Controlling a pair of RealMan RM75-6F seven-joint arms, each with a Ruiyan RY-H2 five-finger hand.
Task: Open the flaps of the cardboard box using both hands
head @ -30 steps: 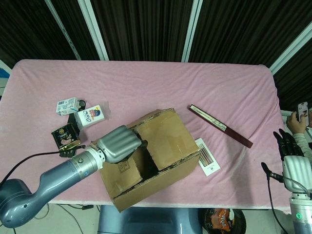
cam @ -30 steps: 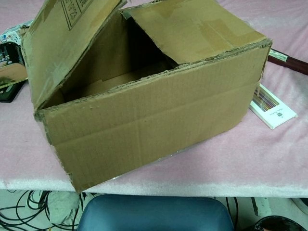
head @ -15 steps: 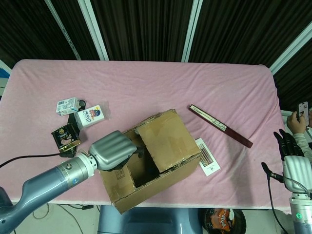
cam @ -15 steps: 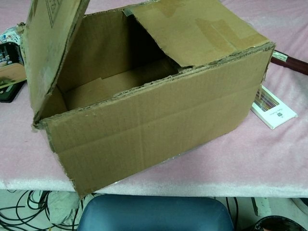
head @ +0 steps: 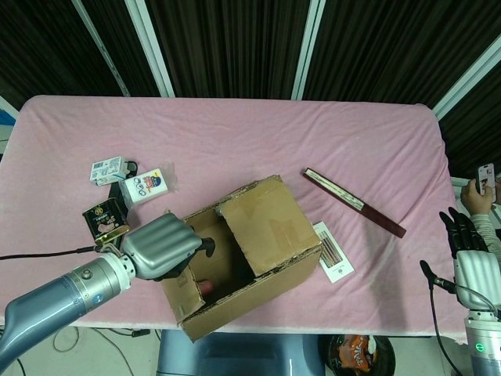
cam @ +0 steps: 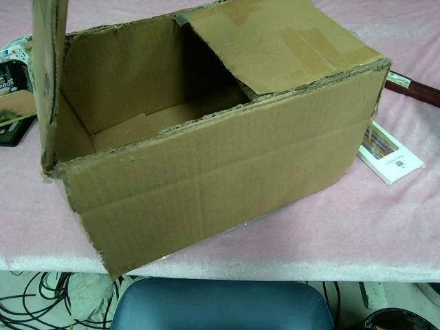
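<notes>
The cardboard box (head: 239, 262) sits at the near edge of the pink surface (head: 258, 141), tilted askew to that edge. It looks light but holds a small red object, though the chest view shows only bare board inside. The corrugated board is stiff across a panel but bends freely at the fold lines, and its edges are ragged and torn, so a flap should swing easily yet could tear if pulled from a corner. The best hold is likely along a flap's free edge near its middle, fingers hooked under it. Being light, the box may slide or tip when one flap is pushed.

The left hand (head: 159, 246) is at the box's left end with its fingers curled over the left flap (cam: 49, 82), gripping it so that it stands about upright. The right flap (cam: 278, 45) lies flat over the box's right half, not yet lifted. The right hand (head: 468, 249) hangs well to the right of the box, off the surface edge, fingers straight and loosely apart, holding nothing.

The head view shows both hands and what lies around the box: small packets (head: 129, 182) and a dark tin (head: 104, 219) left of it, a booklet (head: 333, 252) touching its right side, a long dark stick (head: 354, 203) beyond that. The chest view shows neither hand, but gives the box's interior, its front wall and the upright flap edge-on.
</notes>
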